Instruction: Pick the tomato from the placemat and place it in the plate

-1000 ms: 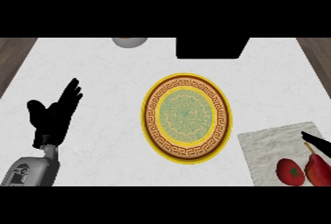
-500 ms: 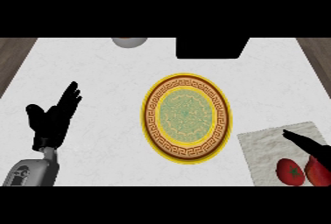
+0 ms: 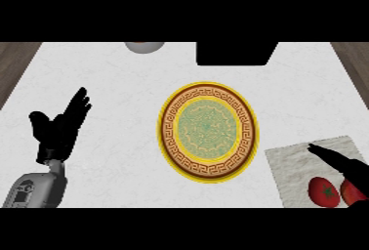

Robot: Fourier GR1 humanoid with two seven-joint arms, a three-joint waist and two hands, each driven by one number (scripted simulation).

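Head view: white marbled surface [image 3: 115, 78], seen steeply from above. Round plate [image 3: 207, 132] at centre, gold rim, brown key-pattern band, pale green middle; nothing lies on it. Pale placemat [image 3: 296, 163] at lower right, near the plate's right edge but apart from it, running out of the lower right corner. Tomato [image 3: 324, 191] sits on the placemat near its lower edge, red with a small dark mark on top, not on the plate. Second red shape [image 3: 355, 194] just beside the tomato on its right, cut by the frame edge; cannot tell what it is. Right hand [image 3: 340, 162] comes in from the right edge over the placemat, fingers straight and pointing up-left toward the plate, holding nothing; it is above and just right of the tomato, and contact cannot be made out. Left hand [image 3: 61, 129] rests at the left of the surface, well apart from the plate, fingers straight and pointing up, released, holding nothing; grey forearm [image 3: 36, 190] below it at lower left. Grey bowl [image 3: 144, 46] at the far edge, partly cut off. Black block [image 3: 236, 52] at the far edge, beyond the plate.
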